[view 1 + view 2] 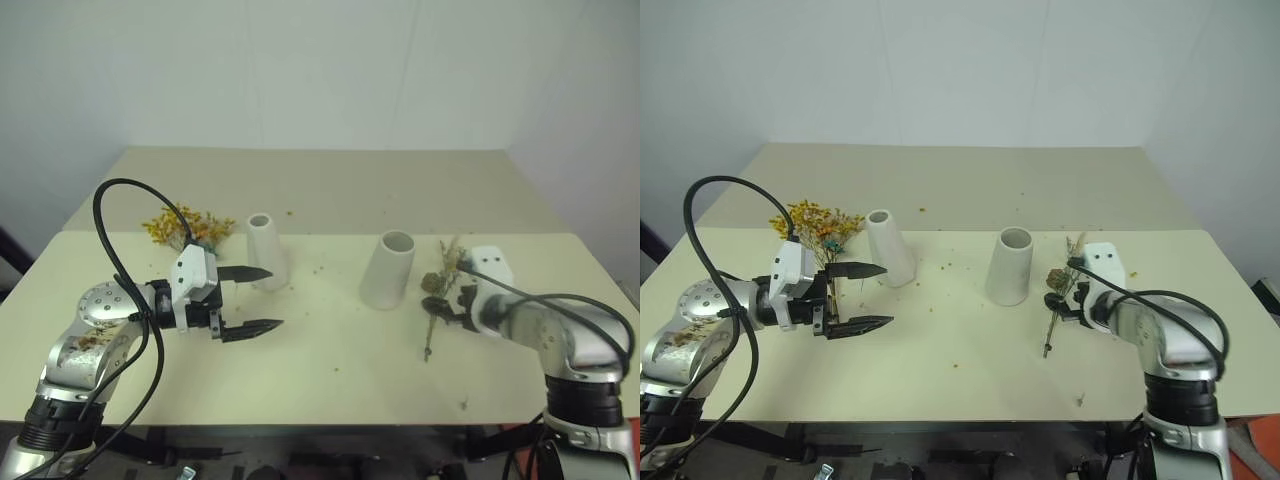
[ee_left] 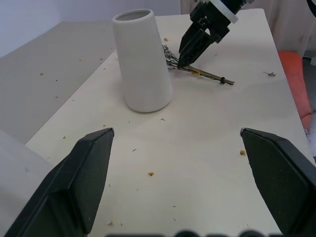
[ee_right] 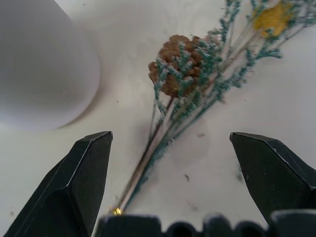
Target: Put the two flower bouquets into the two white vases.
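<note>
The big yellow-orange bouquet [image 1: 185, 228] lies on the table at the left, behind my left hand. Beside it stands the slim white vase [image 1: 266, 252], and the wider vase [image 1: 388, 270] stands at the middle right. My left gripper [image 1: 250, 299] hovers open in front of the slim vase, pointing right, with nothing between its fingers. The small bouquet [image 3: 170, 69], with its brown cone and greenish sprigs, lies flat just right of the wider vase [image 3: 39, 64]. My right gripper [image 3: 169, 134] is open low over its stems, one finger on each side and neither touching.
Both vases and both bouquets sit on a cream table [image 1: 320, 370] speckled with petal crumbs. A second table [image 1: 320, 185] adjoins it at the back, against the white wall. A black cable [image 1: 110, 230] loops over my left arm.
</note>
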Available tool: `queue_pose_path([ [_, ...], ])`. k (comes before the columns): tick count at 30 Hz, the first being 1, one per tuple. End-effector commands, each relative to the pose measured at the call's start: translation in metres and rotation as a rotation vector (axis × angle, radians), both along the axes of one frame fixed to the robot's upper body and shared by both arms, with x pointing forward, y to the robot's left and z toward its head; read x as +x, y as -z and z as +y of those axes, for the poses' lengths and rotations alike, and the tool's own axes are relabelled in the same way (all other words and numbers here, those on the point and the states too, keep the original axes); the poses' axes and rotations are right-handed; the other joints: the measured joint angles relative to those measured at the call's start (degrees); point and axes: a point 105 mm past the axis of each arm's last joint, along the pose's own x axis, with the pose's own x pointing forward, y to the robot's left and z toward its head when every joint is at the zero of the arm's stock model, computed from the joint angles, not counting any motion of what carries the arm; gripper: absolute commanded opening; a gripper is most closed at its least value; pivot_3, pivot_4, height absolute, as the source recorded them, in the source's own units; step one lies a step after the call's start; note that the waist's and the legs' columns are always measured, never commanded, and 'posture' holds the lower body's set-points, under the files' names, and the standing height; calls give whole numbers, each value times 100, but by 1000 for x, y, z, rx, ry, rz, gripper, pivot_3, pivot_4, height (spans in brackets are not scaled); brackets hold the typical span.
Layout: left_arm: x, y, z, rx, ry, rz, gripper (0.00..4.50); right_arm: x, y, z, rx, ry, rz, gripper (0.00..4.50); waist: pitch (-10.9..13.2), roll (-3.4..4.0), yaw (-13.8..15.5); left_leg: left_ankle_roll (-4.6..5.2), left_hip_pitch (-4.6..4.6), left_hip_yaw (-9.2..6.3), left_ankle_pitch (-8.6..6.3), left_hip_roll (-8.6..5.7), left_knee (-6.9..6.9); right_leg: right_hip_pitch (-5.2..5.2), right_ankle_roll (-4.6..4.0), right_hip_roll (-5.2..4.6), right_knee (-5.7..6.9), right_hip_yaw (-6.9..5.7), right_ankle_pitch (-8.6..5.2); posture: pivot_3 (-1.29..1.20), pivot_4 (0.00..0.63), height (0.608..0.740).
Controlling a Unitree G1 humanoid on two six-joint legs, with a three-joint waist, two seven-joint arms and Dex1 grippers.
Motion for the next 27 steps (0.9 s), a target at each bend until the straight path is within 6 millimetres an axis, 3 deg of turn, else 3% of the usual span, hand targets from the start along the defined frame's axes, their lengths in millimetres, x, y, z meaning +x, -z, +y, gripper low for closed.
queue_pose_path([
  [1, 2, -7, 0, 7, -3, -52, 4500, 13, -2, -4, -33, 27, -29, 3522, 0, 0, 8, 0, 0, -1, 0, 0, 0, 0, 0, 1, 0, -1, 0, 0, 150, 740],
  [11, 7, -5, 5, 15, -48, -72, 4500, 17, 2, -10, -71, 48, -15, 41, 0, 0, 15, 0, -5, -3, 0, -1, 1, -1, 2, -2, -3, -2, 2, 0, 150, 740],
  [15, 8, -4, 6, 18, -52, -77, 4500, 16, 0, -13, -106, 65, -35, 41, 0, 0, 15, 0, -5, -3, 0, -1, 0, -2, 2, -1, -2, -1, 2, 0, 150, 740],
  [19, 9, -5, 4, 14, -44, -83, 4500, 25, -26, -32, -237, 205, -229, 41, 0, 0, 19, 0, -8, -3, 0, -3, 0, -4, 3, -3, -3, -1, 2, 0, 150, 740],
  [23, 13, -5, 1, 22, -37, -88, 4500, 25, -83, -33, -397, 248, -680, 41, 0, 0, 22, 0, -12, -2, 0, -3, 0, -9, 3, -3, -3, -1, 2, 0, 150, 740],
  [27, 16, -8, -4, 26, -12, -95, 4500, 9, -136, -23, -208, 335, -1000, 41, 0, 0, -7, 0, -10, -1, 0, -1, 0, -9, 3, -2, 0, 2, 2, 0, 150, 740],
])
